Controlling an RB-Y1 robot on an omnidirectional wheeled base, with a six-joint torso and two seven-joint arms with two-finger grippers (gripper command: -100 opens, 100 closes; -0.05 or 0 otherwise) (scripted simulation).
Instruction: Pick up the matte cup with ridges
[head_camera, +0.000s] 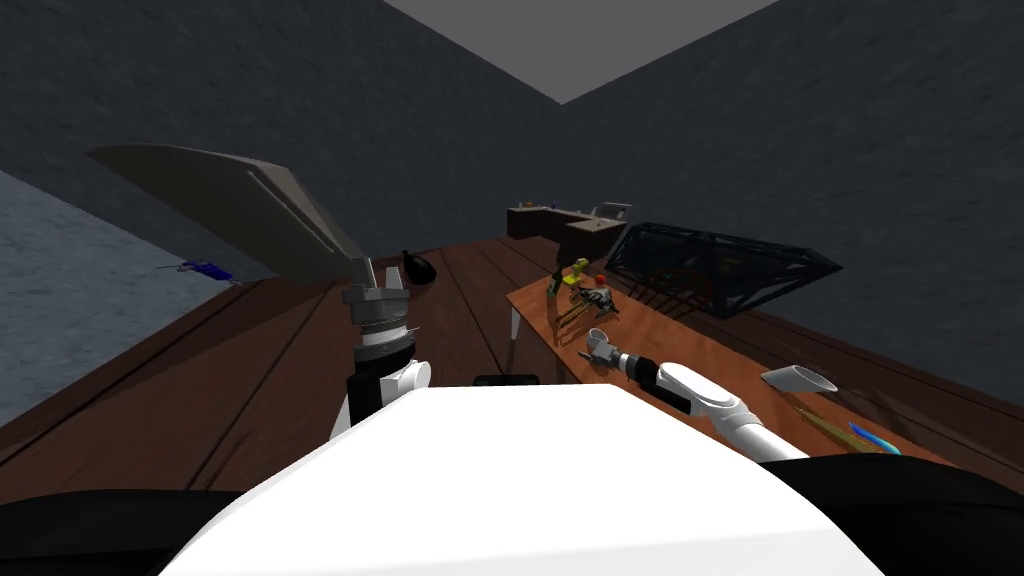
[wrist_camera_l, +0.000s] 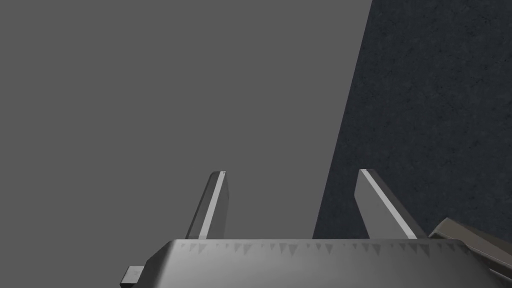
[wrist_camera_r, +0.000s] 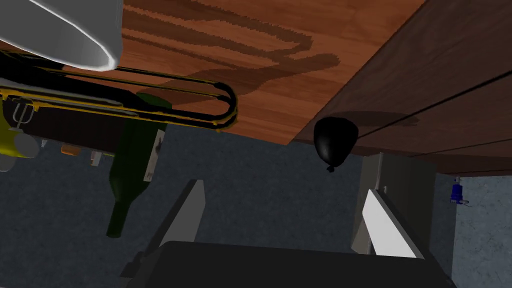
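Presently the right gripper (head_camera: 595, 345) (wrist_camera_r: 285, 220) was reaching low over the wooden table (head_camera: 700, 350), its two fingers spread wide with nothing between them. The cup (head_camera: 800, 378), plain white and tapered, was on that table right by the right gripper. It was close ahead of the gripper, and I could not make out any ridges on it. Ahead of the open fingers a brass tube (wrist_camera_r: 200, 107) bent into a long loop lay on the tabletop, and a green bottle (wrist_camera_r: 132, 165) with a pale label stood just beyond the loop. The cup was close beside the brass tube. Farther off, past the table's edge, a black bag (head_camera: 420, 268) with a knotted top sat on the dark plank floor (head_camera: 250, 380). A black wire basket (head_camera: 720, 265) stood tilted beyond the far edge of the table, well apart from the cup. The left gripper (head_camera: 375, 275) (wrist_camera_l: 292, 200) was raised upright beside the chest, away from the table, with its fingers parted and empty.
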